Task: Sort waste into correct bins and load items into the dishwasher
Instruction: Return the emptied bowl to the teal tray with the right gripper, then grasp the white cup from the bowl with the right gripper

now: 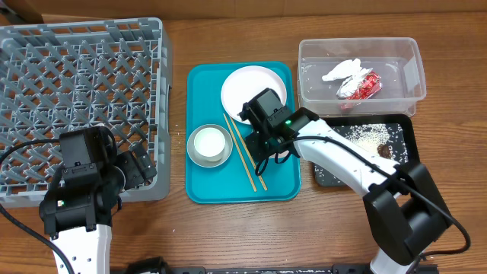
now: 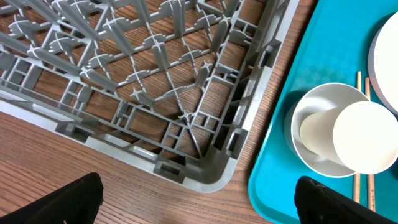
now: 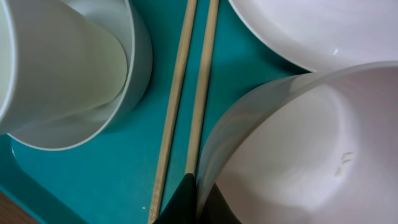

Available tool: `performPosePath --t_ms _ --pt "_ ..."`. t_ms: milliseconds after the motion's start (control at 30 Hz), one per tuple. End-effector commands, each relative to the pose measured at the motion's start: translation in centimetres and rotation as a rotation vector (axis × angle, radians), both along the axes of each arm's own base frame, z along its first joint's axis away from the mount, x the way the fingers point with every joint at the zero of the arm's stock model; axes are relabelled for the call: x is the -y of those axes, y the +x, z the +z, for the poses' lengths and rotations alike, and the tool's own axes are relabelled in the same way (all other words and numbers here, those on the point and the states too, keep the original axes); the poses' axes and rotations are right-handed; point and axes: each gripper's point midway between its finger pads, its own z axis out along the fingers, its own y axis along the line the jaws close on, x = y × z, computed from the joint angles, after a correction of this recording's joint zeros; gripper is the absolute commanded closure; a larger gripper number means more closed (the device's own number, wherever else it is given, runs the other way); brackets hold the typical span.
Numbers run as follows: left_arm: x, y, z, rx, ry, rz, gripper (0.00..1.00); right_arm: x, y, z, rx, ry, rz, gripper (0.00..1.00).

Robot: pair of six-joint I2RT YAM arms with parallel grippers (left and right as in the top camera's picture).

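My right gripper [image 3: 196,200] is shut on the rim of the small white-pink bowl [image 3: 292,143], tilted over the teal tray; in the overhead view the gripper [image 1: 268,148] hides the bowl. The chopsticks [image 1: 245,152] [image 3: 177,81] lie side by side to its left. The white cup [image 1: 209,142] [image 3: 56,62] stands in the grey bowl [image 1: 196,157] [image 3: 140,68]. The white plate [image 1: 247,87] [image 3: 323,25] is behind. My left gripper [image 1: 135,169] [image 2: 199,205] is open and empty at the grey dish rack's [image 1: 76,76] [image 2: 155,93] near right corner.
The teal tray [image 1: 281,186] [image 2: 280,180] lies mid-table. The clear tub [image 1: 411,76] holds the tissue [image 1: 342,70] and the red-and-silver wrapper [image 1: 364,86]. The black tray [image 1: 407,148] holds rice [image 1: 373,137] and a brown lump [image 1: 384,151].
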Motion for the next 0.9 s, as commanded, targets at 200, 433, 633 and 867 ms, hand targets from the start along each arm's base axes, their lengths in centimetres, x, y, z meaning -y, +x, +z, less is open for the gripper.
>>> performPosePath --t_ms 200,433,633,867 --pt "0.0 0.4 0.8 0.028 -0.012 0.01 0.0 -1.3 -1.3 1.4 -0.072 0.078 0.015 0.65" --pt "0.0 0.4 0.8 0.028 -0.011 0.01 0.0 -2.0 -0.5 7.1 -0.063 0.093 0.0 0.59" --pt "0.0 0.4 0.8 0.027 -0.012 0.01 0.0 -3.6 -0.5 9.0 -0.072 0.155 -0.013 0.57" --pt "0.0 0.4 0.8 0.028 -0.012 0.01 0.0 -4.5 -1.2 7.4 -0.127 0.14 -0.061 0.57"
